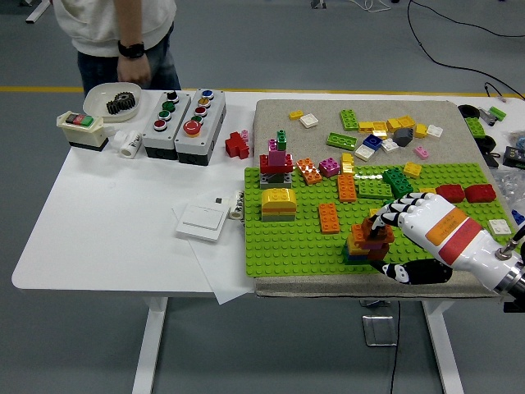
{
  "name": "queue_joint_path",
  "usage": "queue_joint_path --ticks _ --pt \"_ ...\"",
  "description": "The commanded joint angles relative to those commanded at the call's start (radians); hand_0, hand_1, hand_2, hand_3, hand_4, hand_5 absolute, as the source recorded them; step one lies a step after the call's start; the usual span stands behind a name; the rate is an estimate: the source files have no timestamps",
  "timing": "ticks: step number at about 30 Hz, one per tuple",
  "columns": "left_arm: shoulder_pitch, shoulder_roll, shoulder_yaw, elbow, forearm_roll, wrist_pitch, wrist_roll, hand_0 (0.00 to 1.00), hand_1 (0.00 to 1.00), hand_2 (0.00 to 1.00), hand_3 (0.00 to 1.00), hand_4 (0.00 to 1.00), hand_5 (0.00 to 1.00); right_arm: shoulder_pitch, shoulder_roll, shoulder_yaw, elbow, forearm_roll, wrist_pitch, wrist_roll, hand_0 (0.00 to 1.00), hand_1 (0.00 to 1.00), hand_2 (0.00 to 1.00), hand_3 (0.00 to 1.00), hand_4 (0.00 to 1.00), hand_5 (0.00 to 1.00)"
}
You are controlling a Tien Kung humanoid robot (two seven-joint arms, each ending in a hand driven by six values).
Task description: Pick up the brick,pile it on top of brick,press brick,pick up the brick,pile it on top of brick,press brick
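A short stack of bricks (363, 243) stands near the front right of the green baseplate (287, 238), blue and green at the bottom, orange above, a dark red brick (375, 233) on top. My right hand (387, 240), white with black fingertips, comes in from the lower right. Its fingers (390, 215) curl over the top brick from the right, and the thumb (399, 272) lies low by the stack's front right. The left arm is out of sight.
Loose bricks (348, 186) lie on the baseplate and on the beige mat (443, 115) behind it. A yellow stack (278, 204) and a red-and-purple tower (276, 162) stand at the left. Two button boxes (184, 116), a dish with a gear (111, 102) and a white switch (200, 221) sit left. A person's hand (133, 71) hangs down behind the dish.
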Motion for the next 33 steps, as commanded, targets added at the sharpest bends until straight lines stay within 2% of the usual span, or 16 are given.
queue_joint_path --ticks 22,32,33 --pt "-0.007 0.001 0.005 -0.001 -0.009 -0.001 -0.001 0.795 0.787 0.787 0.590 0.654 0.679 0.001 0.003 -0.028 -0.020 -0.006 0.018 -0.005 0.535 0.557 0.622 0.567 0.770 0.448" --pt "-0.006 0.001 0.006 0.000 -0.010 -0.002 0.000 0.795 0.786 0.787 0.590 0.654 0.678 0.000 0.005 -0.009 -0.006 0.001 0.001 -0.001 0.543 0.556 0.619 0.566 0.769 0.448" --pt "-0.006 0.001 0.006 0.000 -0.010 -0.002 0.000 0.795 0.785 0.787 0.591 0.654 0.678 0.000 0.005 -0.003 -0.004 0.003 -0.006 0.001 0.576 0.569 0.629 0.573 0.770 0.449"
